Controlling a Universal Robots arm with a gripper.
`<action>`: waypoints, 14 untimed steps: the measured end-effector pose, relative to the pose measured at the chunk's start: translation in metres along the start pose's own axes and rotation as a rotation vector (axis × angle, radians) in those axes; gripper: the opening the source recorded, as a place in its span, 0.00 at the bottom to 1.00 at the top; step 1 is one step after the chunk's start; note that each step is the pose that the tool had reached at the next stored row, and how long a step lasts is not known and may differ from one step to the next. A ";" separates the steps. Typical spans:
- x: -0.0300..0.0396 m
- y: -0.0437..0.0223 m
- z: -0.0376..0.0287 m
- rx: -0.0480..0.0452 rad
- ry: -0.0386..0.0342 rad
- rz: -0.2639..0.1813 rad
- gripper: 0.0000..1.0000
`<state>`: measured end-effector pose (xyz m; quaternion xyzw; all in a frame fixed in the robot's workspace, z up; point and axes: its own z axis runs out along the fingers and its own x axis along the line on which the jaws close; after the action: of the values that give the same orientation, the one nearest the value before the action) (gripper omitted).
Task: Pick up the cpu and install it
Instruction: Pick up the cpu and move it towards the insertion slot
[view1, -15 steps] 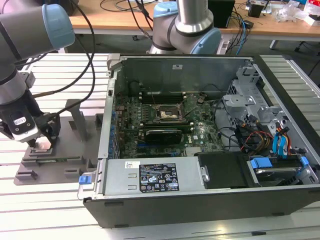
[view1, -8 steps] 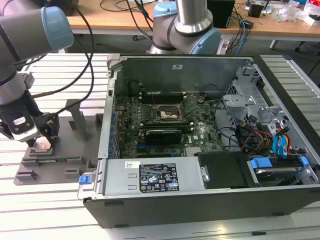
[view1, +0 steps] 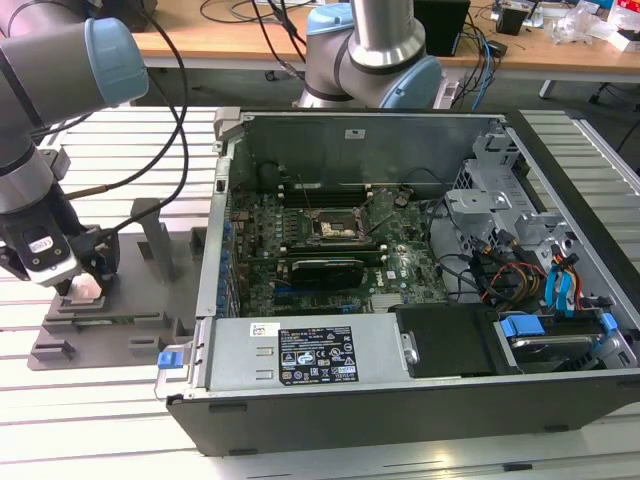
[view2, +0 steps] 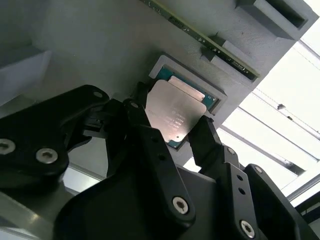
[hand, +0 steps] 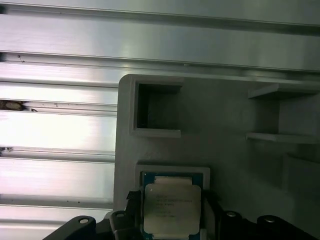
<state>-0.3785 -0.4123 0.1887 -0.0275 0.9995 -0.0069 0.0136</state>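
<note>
Gripper (view1: 86, 284) is down on the grey fixture tray (view1: 110, 322) at the exterior view's lower left, well apart from the motherboard socket (view1: 335, 228) in the open case mid-frame. The cpu (view2: 175, 112) lies flat at its tray recess, dead centre between the jaws. It is square, so there is no long axis. Jaws look closed onto two opposite edges. It's still seated, not lifted.
</note>
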 end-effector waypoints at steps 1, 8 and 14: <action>0.0000 0.0000 0.0000 0.0001 0.0001 0.000 0.55; -0.0002 -0.0001 -0.0063 0.0020 0.0000 0.000 0.55; -0.0003 -0.0001 -0.0111 0.0020 0.0001 0.000 0.55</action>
<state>-0.3785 -0.4123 0.1998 -0.0275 0.9995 -0.0079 0.0136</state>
